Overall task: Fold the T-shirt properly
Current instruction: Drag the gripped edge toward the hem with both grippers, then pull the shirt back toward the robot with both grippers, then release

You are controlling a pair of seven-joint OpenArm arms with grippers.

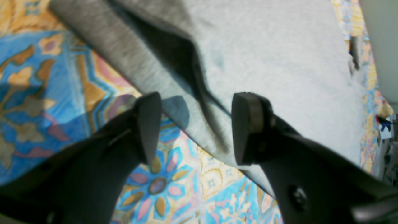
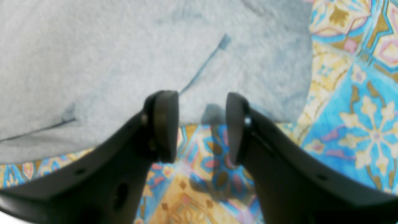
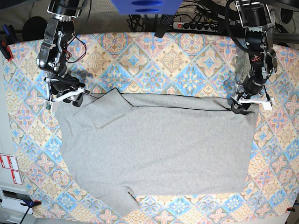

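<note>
The light grey T-shirt (image 3: 159,144) lies spread flat on the patterned tablecloth, plain side up, with no lettering in sight. My left gripper (image 3: 239,106) stands at the shirt's far right corner. In the left wrist view it (image 1: 196,127) is open, its fingers (image 1: 248,127) straddling the shirt's (image 1: 273,62) folded edge. My right gripper (image 3: 77,99) stands at the shirt's far left corner. In the right wrist view it (image 2: 200,127) is open and empty, with the shirt's (image 2: 124,62) edge just beyond the fingertips (image 2: 164,124).
The colourful diamond-patterned tablecloth (image 3: 154,65) covers the whole table. Cables and a power strip (image 3: 196,23) lie behind the far edge. A blue object (image 3: 142,5) hangs at top centre. Clamps (image 3: 5,46) grip the cloth at the left edge.
</note>
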